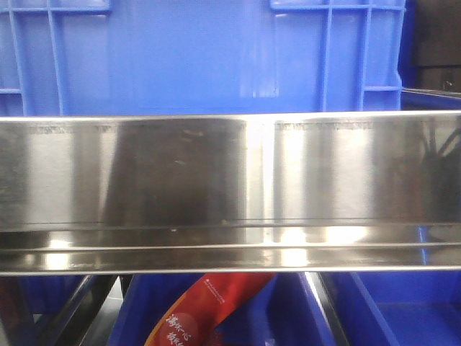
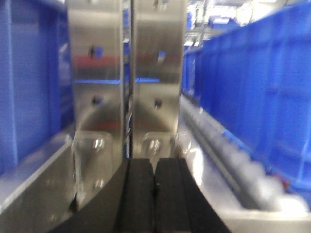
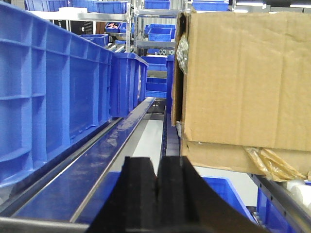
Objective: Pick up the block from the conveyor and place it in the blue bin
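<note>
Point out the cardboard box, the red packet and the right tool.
cardboard box point(image 3: 243, 77): right wrist view, its broad side.
red packet point(image 1: 202, 310): front view, its printed face.
right tool point(image 3: 156, 187): right wrist view, seam between closed fingers.

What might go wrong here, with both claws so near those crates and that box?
No block shows in any view, so a grab would be blind. The left gripper, shut, faces steel brackets closely and could knock them. The right gripper, also shut, sits between a blue crate and a cardboard box; swinging sideways could clip either.
</note>
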Controlling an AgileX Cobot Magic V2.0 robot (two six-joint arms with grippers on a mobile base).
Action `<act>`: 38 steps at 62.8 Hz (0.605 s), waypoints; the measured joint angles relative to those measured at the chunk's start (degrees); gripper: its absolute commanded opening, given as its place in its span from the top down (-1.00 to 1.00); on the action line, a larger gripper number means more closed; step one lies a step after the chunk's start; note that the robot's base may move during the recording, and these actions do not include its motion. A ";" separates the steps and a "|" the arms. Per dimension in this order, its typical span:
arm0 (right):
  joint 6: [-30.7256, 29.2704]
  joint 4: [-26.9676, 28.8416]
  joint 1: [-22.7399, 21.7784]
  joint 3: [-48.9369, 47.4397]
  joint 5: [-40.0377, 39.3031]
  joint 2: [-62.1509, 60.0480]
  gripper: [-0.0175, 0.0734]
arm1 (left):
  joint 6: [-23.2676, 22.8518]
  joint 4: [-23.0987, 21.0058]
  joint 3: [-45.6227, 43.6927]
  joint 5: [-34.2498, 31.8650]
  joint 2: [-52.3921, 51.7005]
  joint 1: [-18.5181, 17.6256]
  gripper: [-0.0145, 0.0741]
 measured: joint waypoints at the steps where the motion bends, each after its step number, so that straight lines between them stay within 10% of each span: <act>1: 0.00 0.00 0.00 0.00 0.00 0.00 0.97 | 0.00 0.00 0.11 0.05 0.00 0.00 0.92; 38: 0.00 0.00 0.00 0.00 0.00 0.00 0.97 | 0.00 0.28 0.34 -1.29 0.00 0.00 0.92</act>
